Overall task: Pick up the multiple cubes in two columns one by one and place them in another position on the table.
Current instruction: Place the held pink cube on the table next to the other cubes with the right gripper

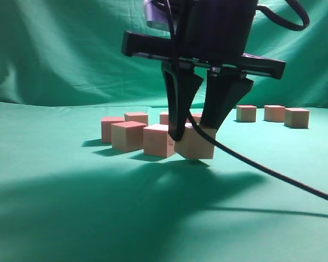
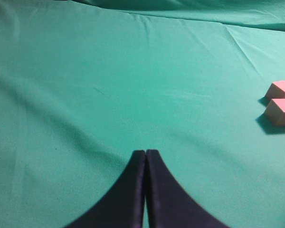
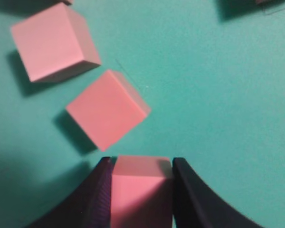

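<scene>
Pinkish wood cube (image 1: 195, 143) pinched between right gripper (image 1: 198, 131) fingers, tilted, apparently lifting clear of nearest neighbour cube (image 1: 158, 140). Left gripper (image 2: 146, 154) clenched, empty, parked over bare table (image 2: 109, 85).

cubes (image 1: 136, 132) cluster mid-table (image 1: 54, 207) | three cubes (image 1: 273, 113) behind, right

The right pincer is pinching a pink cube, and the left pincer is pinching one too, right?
Not quite. The right pincer is indeed pinching a cube, but the left wrist view shows the left pincer shut on nothing, over bare green table.
</scene>
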`<state>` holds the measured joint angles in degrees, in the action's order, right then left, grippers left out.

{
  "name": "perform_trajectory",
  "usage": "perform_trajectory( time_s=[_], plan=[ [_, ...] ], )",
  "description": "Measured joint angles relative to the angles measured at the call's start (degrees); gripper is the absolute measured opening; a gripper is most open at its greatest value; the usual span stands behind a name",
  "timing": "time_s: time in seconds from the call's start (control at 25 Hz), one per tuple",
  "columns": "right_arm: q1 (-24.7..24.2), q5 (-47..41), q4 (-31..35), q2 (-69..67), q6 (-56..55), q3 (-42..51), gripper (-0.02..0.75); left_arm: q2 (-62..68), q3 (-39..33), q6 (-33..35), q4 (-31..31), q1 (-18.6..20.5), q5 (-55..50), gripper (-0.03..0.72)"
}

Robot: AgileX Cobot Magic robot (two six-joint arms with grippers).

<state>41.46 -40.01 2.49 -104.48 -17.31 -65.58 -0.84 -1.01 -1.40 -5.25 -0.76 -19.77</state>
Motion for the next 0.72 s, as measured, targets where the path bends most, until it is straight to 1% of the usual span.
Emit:
perform_trajectory(
  time_s=[0.72],
  plan=[
    [0.0,0.71,-1.01,-0.55,0.0,0.0,0.274,0.0,0.0,0.0,0.0,0.0,0.0,0.0]
  ],
)
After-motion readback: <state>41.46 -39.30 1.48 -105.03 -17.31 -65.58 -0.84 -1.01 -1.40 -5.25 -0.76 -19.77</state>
